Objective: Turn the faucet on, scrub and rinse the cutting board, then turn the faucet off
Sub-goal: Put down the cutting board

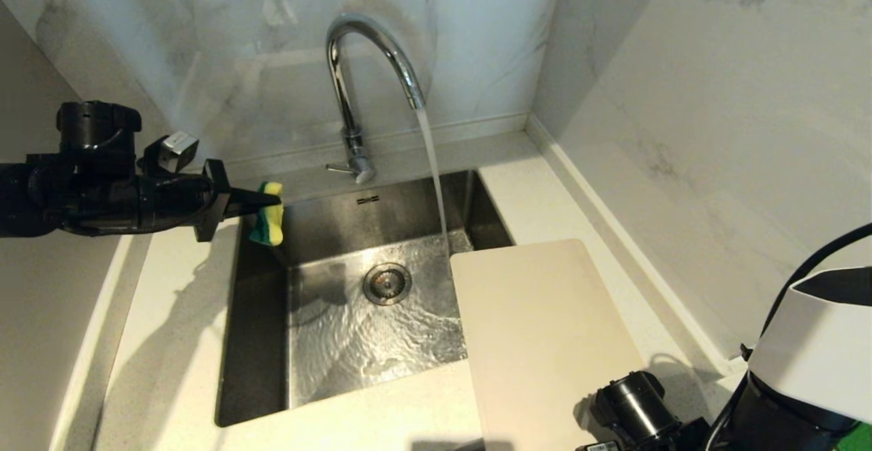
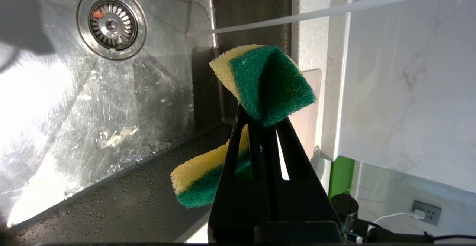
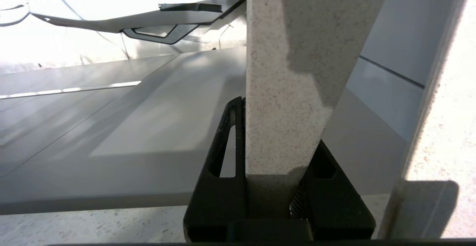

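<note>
We are gripping the board (image 1: pixel 545 335) by its near edge with our right gripper (image 3: pixel 277 153), at the sink's (image 1: pixel 259 383) right; our left gripper (image 1: pixel 269 199), tilted, is pinching the sponge (image 1: pixel 268 223) above its left rim.

Head view: I look down from above the sink (image 1: pixel 259 342), drain (image 1: pixel 387 283) mid-frame.
Left wrist view: close behind my fingers, facing across the sink; the drain (image 2: pixel 111 23) is shared with the head view.
Right wrist view: very close, beside the sink's counter edge (image 3: pixel 282 90).
</note>
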